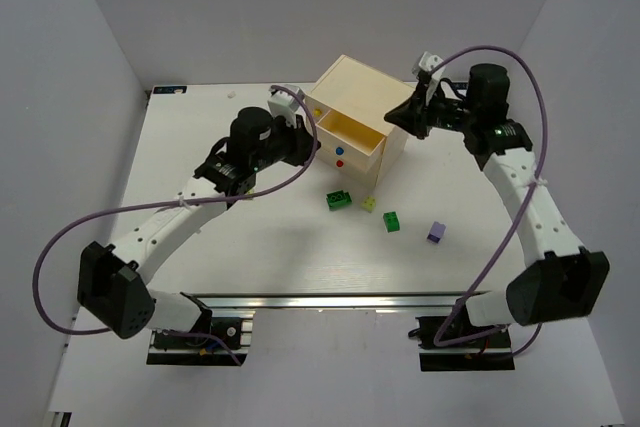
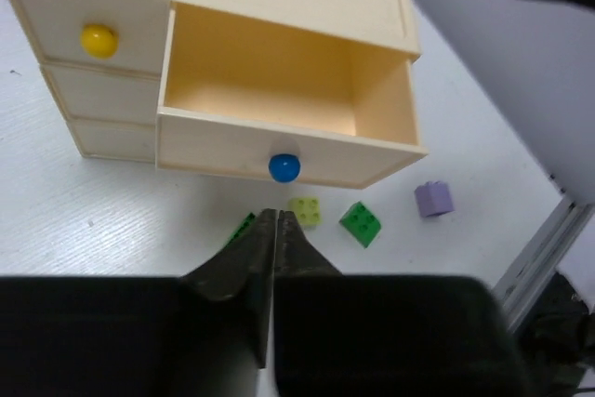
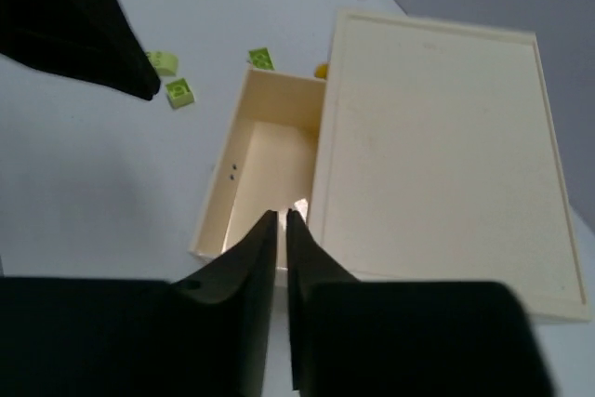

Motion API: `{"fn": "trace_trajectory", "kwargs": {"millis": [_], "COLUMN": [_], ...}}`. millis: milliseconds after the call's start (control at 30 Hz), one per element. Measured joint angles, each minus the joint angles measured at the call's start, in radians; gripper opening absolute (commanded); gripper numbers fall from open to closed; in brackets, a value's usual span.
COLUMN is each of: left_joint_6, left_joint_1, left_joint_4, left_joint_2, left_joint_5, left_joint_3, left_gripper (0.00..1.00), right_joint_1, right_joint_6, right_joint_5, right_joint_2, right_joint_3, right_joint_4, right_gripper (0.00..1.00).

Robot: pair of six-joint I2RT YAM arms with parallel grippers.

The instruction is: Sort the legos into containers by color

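Note:
The cream chest (image 1: 352, 97) stands at the back of the table, a little right of the middle, with its blue-knob drawer (image 1: 350, 137) pulled out and empty. The drawer (image 2: 279, 90) and its blue knob (image 2: 284, 167) show in the left wrist view. My left gripper (image 2: 276, 216) is shut and empty, just in front of the blue knob. On the table lie a dark green brick (image 1: 339, 200), a lime-yellow brick (image 1: 369, 203), a green brick (image 1: 392, 220) and a lavender brick (image 1: 436, 233). My right gripper (image 3: 281, 218) is shut and empty, above the chest's right side (image 1: 400, 117).
A yellow knob (image 2: 99, 40) and a red knob (image 1: 339, 162) mark other drawers, both closed. In the right wrist view, three lime and green bricks (image 3: 180, 92) lie on the table beyond the drawer, near the left arm (image 3: 74, 16). White walls enclose the table.

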Motion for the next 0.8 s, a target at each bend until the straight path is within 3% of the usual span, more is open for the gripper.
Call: {"fn": "trace_trajectory", "kwargs": {"millis": [67, 200, 267, 300, 367, 400, 500, 533, 633, 800], "left_joint_6": [0.000, -0.001, -0.002, -0.003, -0.004, -0.003, 0.009, 0.016, 0.034, 0.058], "left_joint_1": [0.000, 0.005, 0.011, 0.016, 0.023, 0.028, 0.037, 0.038, 0.039, 0.039], "left_joint_4": [-0.010, -0.073, -0.128, -0.153, -0.196, -0.214, -0.260, -0.272, -0.285, -0.273], "left_joint_2": [-0.043, -0.146, -0.188, -0.204, -0.230, -0.241, -0.270, -0.282, -0.321, -0.366], "left_joint_5": [-0.028, -0.128, -0.194, -0.226, -0.286, -0.315, -0.365, -0.371, -0.363, -0.349], "left_joint_3": [-0.010, -0.074, -0.109, -0.127, -0.167, -0.192, -0.266, -0.290, -0.335, -0.340], "left_gripper": [0.00, 0.00, 0.00, 0.00, 0.10, 0.27, 0.57, 0.62, 0.71, 0.74], "right_joint_1": [0.000, -0.001, 0.000, 0.000, 0.000, 0.000, 0.000, 0.000, 0.001, 0.014], "right_joint_6": [-0.013, -0.105, -0.181, -0.216, -0.270, -0.290, -0.305, -0.301, -0.246, -0.097], "right_joint_5": [-0.061, -0.157, -0.167, -0.167, -0.143, -0.117, -0.022, 0.016, 0.150, 0.350], "right_joint_2": [-0.076, -0.242, -0.306, -0.340, -0.399, -0.424, -0.462, -0.470, -0.476, -0.379], "right_joint_3": [-0.054, -0.148, -0.179, -0.213, -0.312, -0.371, -0.521, -0.560, -0.639, -0.666], "right_joint_4": [0.031, -0.030, -0.097, -0.124, -0.177, -0.197, -0.245, -0.248, -0.246, -0.155], "right_gripper": [0.00, 0.00, 0.27, 0.50, 0.60, 0.69, 0.82, 0.82, 0.81, 0.78]}}
